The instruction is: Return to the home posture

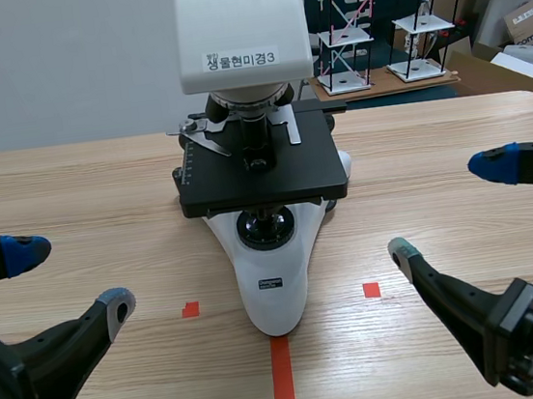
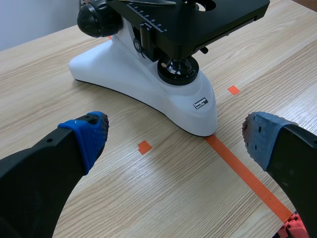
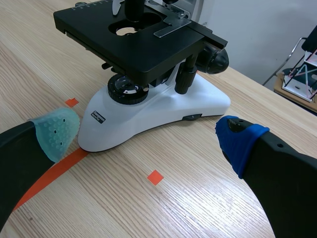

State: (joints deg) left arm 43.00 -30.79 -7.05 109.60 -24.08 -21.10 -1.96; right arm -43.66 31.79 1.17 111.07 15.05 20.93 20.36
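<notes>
In the scene view, my left gripper and right gripper are hanging low over the table. Both have their fingers spread wide and are holding nothing, and the microscope is standing between them. My left wrist view is showing my fingers apart with the microscope's white base just ahead, and my right wrist view is showing the same base ahead of its parted, empty fingers.
</notes>
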